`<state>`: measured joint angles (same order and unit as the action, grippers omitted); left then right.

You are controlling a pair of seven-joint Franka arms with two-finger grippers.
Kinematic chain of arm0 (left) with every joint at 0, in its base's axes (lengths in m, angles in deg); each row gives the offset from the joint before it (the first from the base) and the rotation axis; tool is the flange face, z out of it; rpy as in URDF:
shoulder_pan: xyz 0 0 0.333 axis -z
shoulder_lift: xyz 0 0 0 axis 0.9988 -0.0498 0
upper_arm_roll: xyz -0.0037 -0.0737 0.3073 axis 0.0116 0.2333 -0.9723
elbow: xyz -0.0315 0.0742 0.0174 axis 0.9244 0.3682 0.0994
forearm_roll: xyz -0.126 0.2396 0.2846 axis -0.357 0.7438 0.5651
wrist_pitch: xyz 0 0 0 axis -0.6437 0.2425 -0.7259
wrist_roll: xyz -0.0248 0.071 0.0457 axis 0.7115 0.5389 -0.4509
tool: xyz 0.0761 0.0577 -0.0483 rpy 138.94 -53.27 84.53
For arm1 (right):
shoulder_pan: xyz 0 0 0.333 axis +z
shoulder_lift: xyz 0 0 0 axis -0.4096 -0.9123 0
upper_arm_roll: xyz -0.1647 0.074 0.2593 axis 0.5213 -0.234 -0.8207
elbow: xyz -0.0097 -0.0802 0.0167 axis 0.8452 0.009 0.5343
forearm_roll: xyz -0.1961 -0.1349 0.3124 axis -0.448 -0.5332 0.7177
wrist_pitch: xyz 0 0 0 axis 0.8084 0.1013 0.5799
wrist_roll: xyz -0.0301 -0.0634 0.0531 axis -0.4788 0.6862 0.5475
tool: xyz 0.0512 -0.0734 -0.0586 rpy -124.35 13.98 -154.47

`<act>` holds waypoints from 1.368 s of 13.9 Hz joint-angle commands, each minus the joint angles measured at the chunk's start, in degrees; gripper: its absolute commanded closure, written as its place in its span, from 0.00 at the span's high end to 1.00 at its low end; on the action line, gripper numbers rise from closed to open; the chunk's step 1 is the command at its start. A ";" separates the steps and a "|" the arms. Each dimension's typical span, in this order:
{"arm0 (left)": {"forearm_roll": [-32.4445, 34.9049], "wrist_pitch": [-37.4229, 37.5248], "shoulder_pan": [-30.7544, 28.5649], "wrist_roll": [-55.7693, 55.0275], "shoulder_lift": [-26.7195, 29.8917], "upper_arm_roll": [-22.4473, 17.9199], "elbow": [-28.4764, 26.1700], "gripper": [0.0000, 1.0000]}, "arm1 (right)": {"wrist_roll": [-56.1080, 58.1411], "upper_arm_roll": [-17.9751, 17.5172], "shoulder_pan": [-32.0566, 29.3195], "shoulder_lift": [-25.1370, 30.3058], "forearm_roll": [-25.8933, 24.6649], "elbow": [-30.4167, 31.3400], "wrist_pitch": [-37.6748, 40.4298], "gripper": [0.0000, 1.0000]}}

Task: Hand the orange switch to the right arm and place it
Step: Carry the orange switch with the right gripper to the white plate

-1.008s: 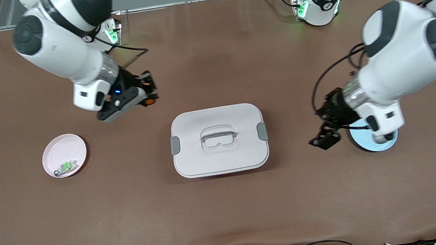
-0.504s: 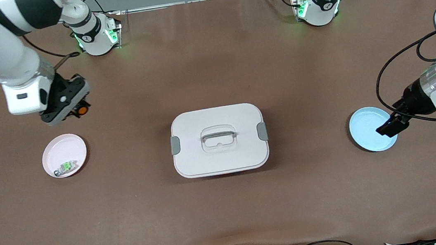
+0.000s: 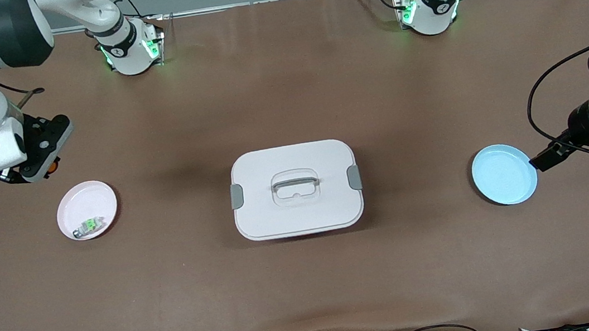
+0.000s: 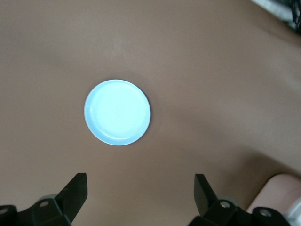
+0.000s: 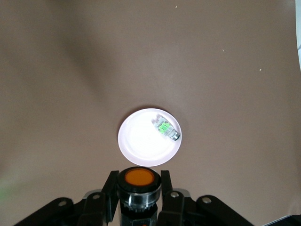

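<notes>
My right gripper [image 3: 38,163] is shut on the orange switch [image 3: 51,168] and holds it in the air over bare table beside the pink plate [image 3: 79,200]. In the right wrist view the switch's round orange cap [image 5: 138,179] sits between my fingers [image 5: 109,188], with the pink plate [image 5: 141,141] above it. The plate holds a small green-and-grey switch [image 3: 88,225], which also shows in the right wrist view [image 5: 166,129]. My left gripper [image 3: 549,155] is open and empty over the table beside the blue plate [image 3: 503,174]. The left wrist view shows its spread fingers [image 4: 75,190].
A white lidded box [image 3: 296,189] with a handle stands in the middle of the table. The empty blue plate [image 4: 117,112] lies toward the left arm's end. Cables hang from both wrists.
My right arm has carried the orange switch from beside the box toward its end of the table, up to the pink plate. My left gripper has drawn back off the blue plate.
</notes>
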<state>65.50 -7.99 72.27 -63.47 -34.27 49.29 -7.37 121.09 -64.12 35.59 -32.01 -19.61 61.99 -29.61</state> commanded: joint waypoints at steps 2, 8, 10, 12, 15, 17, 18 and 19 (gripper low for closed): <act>1.15 1.97 -1.73 12.98 4.50 0.77 -0.90 1.00 | 10.44 -0.56 -6.92 2.17 -0.72 9.56 -12.37 0.00; 0.63 5.04 -2.00 20.66 8.19 0.94 -1.08 1.00 | 18.19 -0.56 -12.64 1.55 -0.72 20.90 -30.13 0.00; -0.07 5.30 -0.34 22.94 10.55 -0.71 -2.65 1.00 | 20.12 -0.56 -13.96 0.51 -0.72 22.68 -32.87 0.00; -1.12 5.22 3.95 24.26 13.19 -5.97 -5.37 1.00 | 21.10 -0.56 -15.01 -1.08 -0.72 23.29 -34.37 0.00; -5.95 5.31 13.35 26.72 17.84 -17.03 -9.41 1.00 | 23.73 -0.56 -16.51 -2.66 -0.72 24.70 -36.39 0.00; -7.02 5.39 18.11 29.26 21.27 -22.42 -12.75 1.00 | 23.91 -0.56 -17.13 -3.80 -0.72 26.19 -40.16 0.00; -7.28 5.39 17.95 29.97 22.68 -22.35 -14.33 1.00 | 24.00 -0.56 -17.39 -3.98 -0.72 27.59 -41.92 0.00; -7.37 5.39 17.52 30.33 23.30 -22.09 -15.31 1.00 | 24.00 -0.47 -17.39 -4.42 -0.72 28.91 -43.59 0.00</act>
<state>59.18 -2.20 89.43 -34.92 -14.94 28.07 -17.80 144.14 -63.91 19.47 -36.38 -19.67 88.27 -70.12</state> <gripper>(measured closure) 0.000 0.608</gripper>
